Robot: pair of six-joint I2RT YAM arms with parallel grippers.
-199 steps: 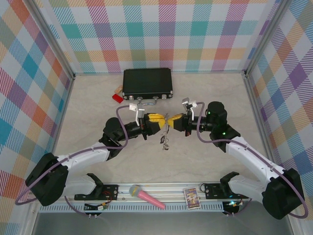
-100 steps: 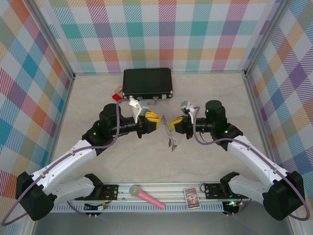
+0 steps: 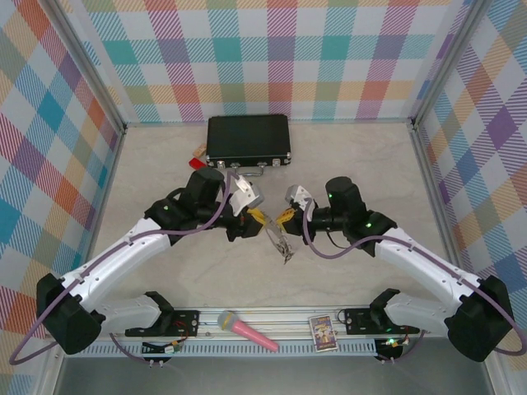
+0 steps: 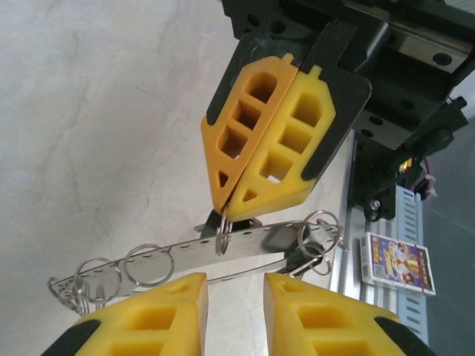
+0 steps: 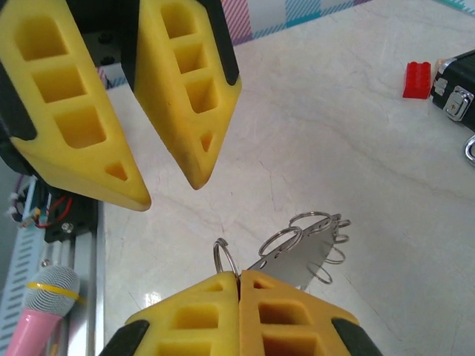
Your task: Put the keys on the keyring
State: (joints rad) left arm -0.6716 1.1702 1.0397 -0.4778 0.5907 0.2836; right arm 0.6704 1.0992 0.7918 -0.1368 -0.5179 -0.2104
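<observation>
Jaws of the left gripper [image 3: 257, 216] stand a little apart with nothing between them. Seen from the right wrist, its two yellow fingers [image 5: 219, 104] point down toward the keyring [image 4: 245, 243] and are clear of it. From its own wrist camera the fingertips come up just beside the keyring's flat grey strip; whether they touch it I cannot tell. The keyring sits between the two grippers, off the table [image 3: 329, 280], a thin perforated band of metal with small loops strung along it. In the overhead view it dangles as a thin slanting line under the two sets of tips, near the middle of the table. Something dark hangs among the loops at one end, but I cannot tell if it is a key. The right gripper [image 3: 282, 219] has its jaws pressed tight together — they pinch one small loop [image 5: 225, 257] of the keyring, and the rest of the band hangs from that grip.

Around them, left to right: a red block [image 3: 198, 164] lies at the near left corner of a closed black case [image 3: 249, 138] by the back wall. At the near edge, between the arm bases, a pink microphone [image 3: 247, 331] lies on the rail, and a small card box [image 3: 323, 332] stands to its right.
</observation>
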